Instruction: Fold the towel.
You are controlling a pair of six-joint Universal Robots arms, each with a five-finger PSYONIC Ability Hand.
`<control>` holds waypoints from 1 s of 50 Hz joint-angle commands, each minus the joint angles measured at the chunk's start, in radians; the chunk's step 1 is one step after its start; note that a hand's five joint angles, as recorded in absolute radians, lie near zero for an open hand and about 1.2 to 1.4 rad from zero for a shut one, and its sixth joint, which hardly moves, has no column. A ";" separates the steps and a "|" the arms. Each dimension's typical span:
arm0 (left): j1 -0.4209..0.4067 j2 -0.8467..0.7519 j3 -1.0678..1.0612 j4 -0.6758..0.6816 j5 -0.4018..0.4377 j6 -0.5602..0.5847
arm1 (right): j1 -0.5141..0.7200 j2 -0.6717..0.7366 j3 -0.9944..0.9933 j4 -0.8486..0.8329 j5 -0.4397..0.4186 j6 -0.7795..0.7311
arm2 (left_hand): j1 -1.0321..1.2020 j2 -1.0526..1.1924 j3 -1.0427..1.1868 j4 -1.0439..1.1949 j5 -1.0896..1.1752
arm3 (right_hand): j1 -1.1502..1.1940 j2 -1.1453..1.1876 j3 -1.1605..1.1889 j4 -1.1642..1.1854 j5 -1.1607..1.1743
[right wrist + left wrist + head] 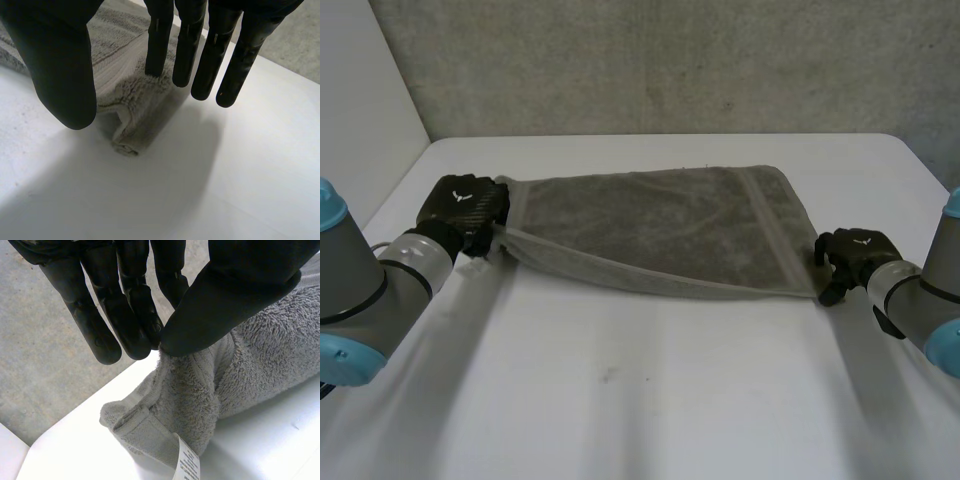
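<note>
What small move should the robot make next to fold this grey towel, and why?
Probably close the right hand on the near right corner of the towel. Its thumb and straight fingers stand apart over that corner, which lies on the white table, while the left hand pinches the near left corner. Both corners likely need holding before the fold.

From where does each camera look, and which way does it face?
Head view: behind and between the arms, looking down at the table and towel; both arms show.
Left wrist view: on that wrist, looking along the left hand, which pinches a towel corner.
Right wrist view: on that wrist, looking along the open right hand at another corner.
All share the towel.
</note>
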 commanded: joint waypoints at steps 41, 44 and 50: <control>0.030 0.074 -0.036 -0.376 -0.002 0.139 | -0.088 -0.128 -0.046 0.439 -0.146 -0.481 | 0.197 0.179 0.181 0.179 0.183 | 0.874 0.778 0.801 0.796 0.805; 0.053 0.109 -0.082 -0.558 0.003 0.229 | -0.157 -0.191 -0.011 0.607 -0.135 -0.620 | 0.197 0.179 0.181 0.179 0.183 | 0.874 0.778 0.801 0.796 0.805; 0.075 0.286 -0.165 -0.683 0.064 0.323 | -0.202 -0.355 0.046 0.755 -0.133 -0.722 | 0.197 0.179 0.181 0.179 0.183 | 0.874 0.778 0.801 0.796 0.805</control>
